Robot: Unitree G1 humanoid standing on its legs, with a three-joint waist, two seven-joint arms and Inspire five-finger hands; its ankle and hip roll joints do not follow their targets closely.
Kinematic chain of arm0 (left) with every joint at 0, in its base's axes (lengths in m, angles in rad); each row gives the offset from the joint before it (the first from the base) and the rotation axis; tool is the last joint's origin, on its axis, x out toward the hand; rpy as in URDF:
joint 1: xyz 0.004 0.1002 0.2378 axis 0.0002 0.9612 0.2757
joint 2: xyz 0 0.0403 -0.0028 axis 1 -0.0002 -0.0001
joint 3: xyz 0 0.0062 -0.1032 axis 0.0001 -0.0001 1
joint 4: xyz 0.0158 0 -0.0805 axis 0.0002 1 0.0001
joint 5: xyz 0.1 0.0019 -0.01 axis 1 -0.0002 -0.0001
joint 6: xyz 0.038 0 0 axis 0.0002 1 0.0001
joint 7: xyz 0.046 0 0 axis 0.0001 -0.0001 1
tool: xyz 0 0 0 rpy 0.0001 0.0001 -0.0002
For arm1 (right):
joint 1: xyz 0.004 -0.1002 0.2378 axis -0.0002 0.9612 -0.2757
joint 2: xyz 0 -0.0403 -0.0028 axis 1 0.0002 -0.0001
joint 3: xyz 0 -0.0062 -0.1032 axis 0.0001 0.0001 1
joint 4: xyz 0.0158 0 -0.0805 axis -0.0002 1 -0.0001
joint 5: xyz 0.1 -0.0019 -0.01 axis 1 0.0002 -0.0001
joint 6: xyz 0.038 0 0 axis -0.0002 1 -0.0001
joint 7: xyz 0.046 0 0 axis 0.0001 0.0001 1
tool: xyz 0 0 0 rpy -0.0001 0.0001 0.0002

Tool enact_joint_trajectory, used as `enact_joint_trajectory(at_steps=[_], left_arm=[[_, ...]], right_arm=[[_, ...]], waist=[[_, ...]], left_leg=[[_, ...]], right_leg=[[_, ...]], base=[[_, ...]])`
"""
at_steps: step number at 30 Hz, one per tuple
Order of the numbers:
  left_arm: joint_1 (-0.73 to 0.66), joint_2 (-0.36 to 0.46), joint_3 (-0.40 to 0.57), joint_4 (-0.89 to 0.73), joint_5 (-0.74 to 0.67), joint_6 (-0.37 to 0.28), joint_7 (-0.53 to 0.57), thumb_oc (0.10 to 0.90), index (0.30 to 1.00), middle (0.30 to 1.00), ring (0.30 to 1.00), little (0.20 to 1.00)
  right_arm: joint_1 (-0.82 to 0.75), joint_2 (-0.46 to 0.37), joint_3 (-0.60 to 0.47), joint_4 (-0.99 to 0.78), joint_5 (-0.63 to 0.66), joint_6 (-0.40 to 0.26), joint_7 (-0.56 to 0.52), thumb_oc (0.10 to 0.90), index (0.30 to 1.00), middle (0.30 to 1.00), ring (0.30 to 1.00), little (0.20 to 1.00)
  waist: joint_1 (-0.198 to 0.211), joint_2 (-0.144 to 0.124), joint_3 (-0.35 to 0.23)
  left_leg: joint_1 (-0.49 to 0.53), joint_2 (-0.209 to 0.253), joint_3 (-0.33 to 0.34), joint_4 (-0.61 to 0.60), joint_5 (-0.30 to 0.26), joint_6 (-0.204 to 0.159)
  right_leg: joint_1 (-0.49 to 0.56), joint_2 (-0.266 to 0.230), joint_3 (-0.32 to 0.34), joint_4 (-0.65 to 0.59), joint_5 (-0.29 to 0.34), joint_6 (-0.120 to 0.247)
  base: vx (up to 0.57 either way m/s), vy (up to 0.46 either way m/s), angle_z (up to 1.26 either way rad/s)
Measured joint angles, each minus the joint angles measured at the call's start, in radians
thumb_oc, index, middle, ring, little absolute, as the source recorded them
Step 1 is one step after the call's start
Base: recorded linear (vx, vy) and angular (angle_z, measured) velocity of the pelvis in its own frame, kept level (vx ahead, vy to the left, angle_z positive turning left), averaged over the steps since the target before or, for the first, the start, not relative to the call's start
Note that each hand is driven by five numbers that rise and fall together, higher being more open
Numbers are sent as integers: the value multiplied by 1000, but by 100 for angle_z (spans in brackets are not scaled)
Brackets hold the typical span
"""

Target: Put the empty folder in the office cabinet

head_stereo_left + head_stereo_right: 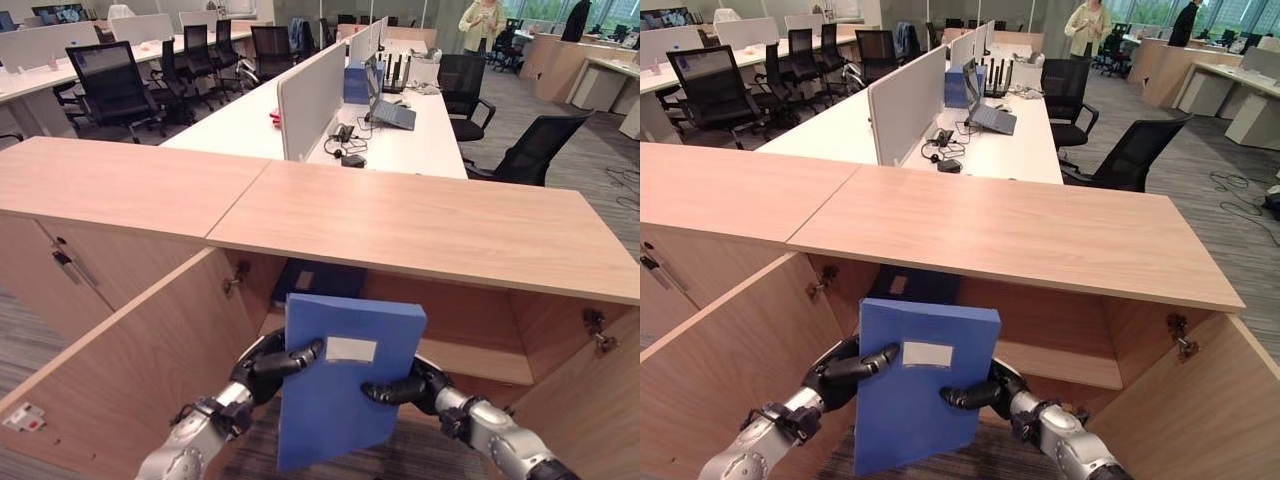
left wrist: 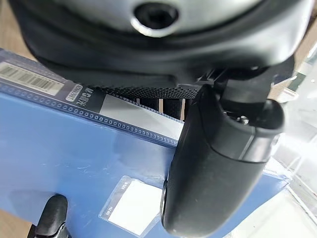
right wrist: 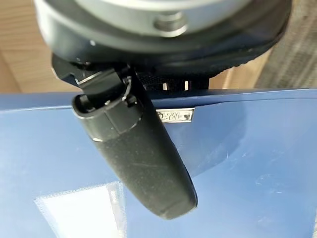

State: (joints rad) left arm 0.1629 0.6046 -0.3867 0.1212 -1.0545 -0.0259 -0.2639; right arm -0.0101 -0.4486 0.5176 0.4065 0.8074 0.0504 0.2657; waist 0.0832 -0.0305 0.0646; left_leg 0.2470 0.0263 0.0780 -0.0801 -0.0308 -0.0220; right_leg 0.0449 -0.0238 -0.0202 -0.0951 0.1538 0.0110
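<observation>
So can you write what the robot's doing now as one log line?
left hand: shut on blue folder | right hand: shut on blue folder | folder: upright before open cabinet | not yet inside

Folder (image 1: 345, 375) upright before the open cabinet (image 1: 420, 225), left hand (image 1: 268, 365) on its left edge, right hand (image 1: 410, 387) on its right, second folder (image 1: 318, 280) inside the cabinet behind it, desks beyond.
</observation>
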Motion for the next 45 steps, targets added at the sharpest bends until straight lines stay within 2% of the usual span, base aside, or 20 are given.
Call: enact_joint_trajectory(at_steps=[3, 4, 5, 6, 10, 14, 17, 18, 23, 29, 33, 37, 40, 41, 42, 45], left_arm=[[24, -7, 21, 22, 0, 7, -10, 400, 300, 300, 300, 300], [30, -8, 30, 25, 1, 14, -14, 532, 498, 498, 498, 498], [40, -10, 43, 29, 0, 21, -14, 587, 580, 580, 580, 580], [52, -18, 61, 34, 1, 25, -17, 800, 900, 900, 900, 900], [63, -106, 134, 90, 20, 19, -18, 800, 900, 900, 900, 900], [44, -192, 218, 84, 41, -1, -26, 800, 900, 900, 900, 900], [20, -268, 271, 82, 40, -12, -36, 800, 900, 900, 900, 900], [13, -309, 305, 83, 40, -16, -51, 800, 900, 900, 900, 900], [-30, -463, 407, 118, 38, -2, -86, 800, 900, 900, 900, 900], [-42, -504, 442, 220, 40, 11, -91, 800, 900, 900, 900, 900], [-33, -519, 472, 292, 41, 24, -51, 800, 900, 900, 900, 900], [-26, -522, 504, 373, 59, 28, -27, 800, 900, 900, 900, 900], [10, -510, 503, 440, 141, 46, -10, 800, 900, 900, 900, 900], [47, -512, 491, 469, 178, 65, 4, 800, 900, 900, 900, 900], [63, -508, 480, 489, 202, 72, 2, 800, 900, 900, 900, 900], [96, -509, 471, 587, 249, 79, 15, 800, 900, 900, 900, 900]], right_arm=[[52, 42, -27, 0, 31, 2, 0, 400, 300, 300, 300, 300], [68, 57, -38, 0, 39, 4, 0, 400, 300, 300, 300, 300], [92, 86, -64, 0, 56, 6, 0, 400, 300, 300, 300, 300], [103, 104, -78, 0, 66, 10, 0, 400, 300, 300, 300, 300], [160, 215, -160, -1, 146, 26, -14, 400, 300, 300, 300, 300], [216, 300, -235, 0, 218, 70, -33, 400, 300, 300, 300, 300], [247, 343, -268, 0, 274, 91, -53, 400, 300, 300, 300, 300], [250, 365, -308, 0, 282, 102, -54, 400, 300, 300, 300, 300], [251, 427, -410, 1, 286, 125, -57, 400, 300, 300, 300, 300], [249, 438, -469, 13, 286, 126, -57, 400, 300, 300, 300, 300], [247, 446, -485, 35, 286, 126, -74, 400, 300, 300, 300, 300], [229, 470, -561, 80, 285, 124, -101, 400, 300, 300, 300, 300], [183, 518, -691, 150, 305, 97, -108, 400, 300, 300, 300, 300], [150, 522, -745, 154, 316, 61, -140, 400, 300, 300, 300, 300], [140, 514, -797, 159, 316, 53, -130, 400, 300, 300, 300, 300], [95, 511, -881, 191, 306, 5, -124, 400, 300, 300, 300, 300]], waist=[[-1, 1, -11], [-2, 1, -14], [-1, 1, -18], [-3, 0, -21], [-5, 2, -31], [-4, 5, -36], [-8, 10, -38], [-17, 11, -39], [-28, 14, -63], [-29, 19, -73], [-28, 17, -73], [-31, 14, -73], [-52, 17, -73], [-58, 19, -71], [-66, 18, -71], [-82, 11, -70]], left_leg=[[0, 0, 0, 0, -2, -1], [0, 0, 0, 0, -6, -1], [0, 0, 0, 0, -6, 0], [0, 0, 1, 0, -6, 0], [-2, -2, 1, 0, -7, 1], [-4, -3, -1, 0, -7, 1], [-7, -3, 0, 0, -7, 2], [-8, -3, 0, 0, -7, 2], [-21, -3, -1, 0, -5, 3], [-21, 0, 0, 0, -5, 2], [-25, 1, 0, 0, -5, 1], [-36, 1, -1, 0, -1, 1], [-37, 2, -1, 0, -2, 2], [-38, 1, 1, 0, -3, 3], [-38, 1, 2, 0, -2, 3], [-38, 3, 2, 0, -3, 3]], right_leg=[[-3, 0, 1, 0, 0, 0], [-3, 0, 1, 0, 0, 0], [-3, 0, 1, 0, 0, 0], [-3, 0, 2, 0, 0, 0], [-6, -2, 1, 0, -1, 0], [-7, -4, 0, 0, -1, 0], [-9, -4, 0, 0, -1, 1], [-9, -4, 0, 0, -1, 1], [-21, -3, 0, 0, 0, 2], [-25, 0, 0, 0, -1, 1], [-28, 0, 0, 0, -1, 1], [-37, 0, -1, 0, 0, 3], [-38, -1, -4, 0, 0, 2], [-42, -2, -2, 0, 0, 2], [-42, -1, -2, 0, 0, 3], [-42, 1, -3, 0, -2, 1]], base=[[11, 5, -1], [0, 0, 0], [0, 0, 0], [33, 26, -1], [0, 0, 0], [10, 6, 0], [0, 0, 0], [0, 0, 0], [0, 0, 0], [0, 0, 0], [0, 0, 0], [12, 0, 1], [-5, -7, -1], [16, -14, -4], [0, 0, 0], [12, -8, -1]])
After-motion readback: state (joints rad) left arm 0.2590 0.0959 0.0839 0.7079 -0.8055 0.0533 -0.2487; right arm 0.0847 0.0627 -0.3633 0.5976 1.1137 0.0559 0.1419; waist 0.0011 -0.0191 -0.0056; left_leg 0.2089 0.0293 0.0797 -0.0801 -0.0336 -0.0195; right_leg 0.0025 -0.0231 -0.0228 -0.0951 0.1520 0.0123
